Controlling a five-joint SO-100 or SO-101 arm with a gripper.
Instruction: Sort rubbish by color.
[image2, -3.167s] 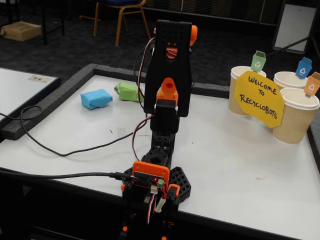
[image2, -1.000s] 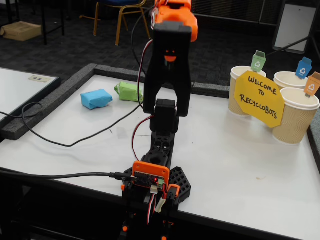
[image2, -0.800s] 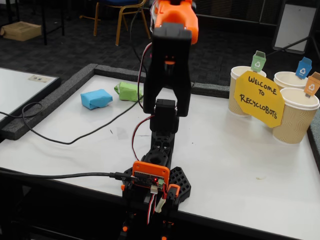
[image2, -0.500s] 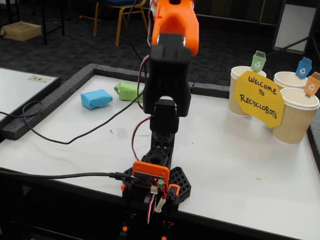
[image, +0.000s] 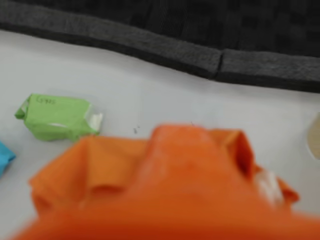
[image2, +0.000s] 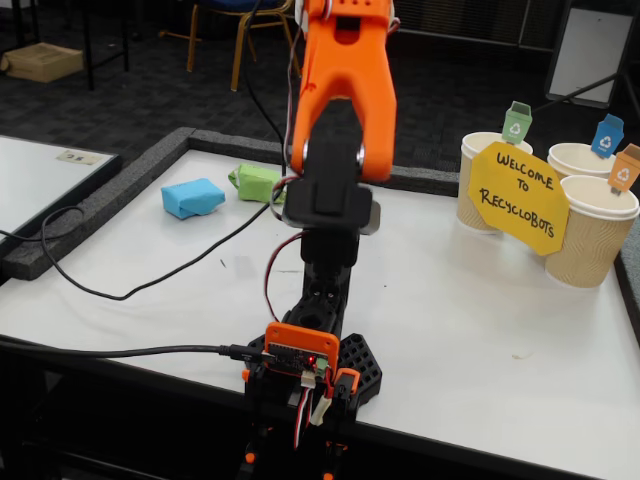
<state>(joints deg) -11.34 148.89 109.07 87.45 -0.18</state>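
Green paper lump (image: 56, 117) at 9 o'clock looks light and squishy, so pinch its middle; the end effector (image: 165, 190) is nearly closed.

The light blue paper lump (image2: 193, 197) lies on the white table near its far left corner, a squat folded packet with creased faces. Just beside it, nearer the table's far edge, rests the light green paper lump (image2: 256, 183), folded likewise; the wrist view shows faint writing on its top (image: 56, 117).
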